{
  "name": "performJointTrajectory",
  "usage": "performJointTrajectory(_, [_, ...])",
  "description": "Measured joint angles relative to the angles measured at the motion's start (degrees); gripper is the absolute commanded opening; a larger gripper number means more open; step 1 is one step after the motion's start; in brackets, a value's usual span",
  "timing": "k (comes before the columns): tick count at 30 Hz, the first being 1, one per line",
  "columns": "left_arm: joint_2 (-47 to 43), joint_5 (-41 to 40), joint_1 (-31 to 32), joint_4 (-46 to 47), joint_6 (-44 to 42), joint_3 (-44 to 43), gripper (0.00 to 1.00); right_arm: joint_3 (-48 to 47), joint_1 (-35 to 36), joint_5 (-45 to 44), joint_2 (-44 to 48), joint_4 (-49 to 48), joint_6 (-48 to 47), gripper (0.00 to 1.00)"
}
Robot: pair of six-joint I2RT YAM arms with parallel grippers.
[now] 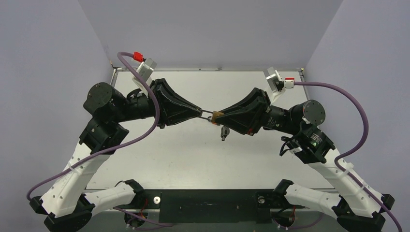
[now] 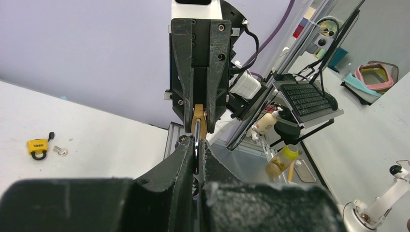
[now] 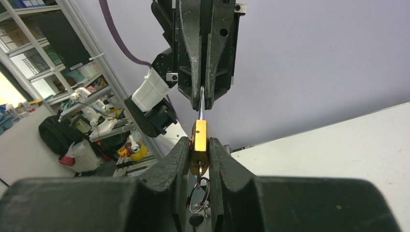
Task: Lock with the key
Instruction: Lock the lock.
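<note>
A brass padlock [image 1: 217, 116] hangs in the air between both arms above the table's middle. My right gripper [image 3: 198, 145] is shut on the padlock body [image 3: 198, 140], one finger on each flat side. A key sits in the keyhole at the body's near end, and its key ring [image 3: 197, 198] dangles below; the ring also shows in the top view [image 1: 224, 133]. My left gripper [image 2: 197, 145] is shut on the silver shackle [image 2: 197, 151], with the brass body [image 2: 198, 121] just beyond its tips. The shackle [image 3: 201, 104] runs from the body into the left fingers.
A small yellow padlock [image 2: 37, 146] and a loose key [image 2: 60, 151] lie on the white surface at the left of the left wrist view. Purple cables loop beside both arms. Purple walls close the table's sides and back [image 1: 208, 29].
</note>
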State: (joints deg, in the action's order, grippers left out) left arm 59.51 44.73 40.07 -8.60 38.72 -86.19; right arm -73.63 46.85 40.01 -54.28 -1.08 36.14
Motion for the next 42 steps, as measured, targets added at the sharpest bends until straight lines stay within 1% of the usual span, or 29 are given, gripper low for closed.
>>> performJointTrajectory(7, [-0.2, -2.0, 2.1, -0.3, -2.0, 0.0, 0.0, 0.8, 0.2, 0.4, 0.0, -2.3, 3.2, 0.0])
performJointTrajectory(18, [-0.2, -7.6, 6.4, -0.4, -4.5, -0.2, 0.0, -0.6, 3.5, -2.8, 0.0, 1.7, -0.3, 0.0])
performJointTrajectory(26, [-0.2, -11.7, 8.5, -1.4, -6.4, -0.2, 0.0, -1.3, 3.2, -4.7, 0.5, 4.1, -1.7, 0.0])
performJointTrajectory(35, [-1.6, -17.3, 11.6, -0.6, -6.5, 2.9, 0.0, -1.3, 3.0, -7.4, 1.7, 6.8, -2.1, 0.0])
performJointTrajectory(42, [-1.7, -19.4, 13.1, -0.1, -6.9, 3.0, 0.0, -2.8, 3.0, -8.1, 1.4, 7.6, -2.1, 0.0])
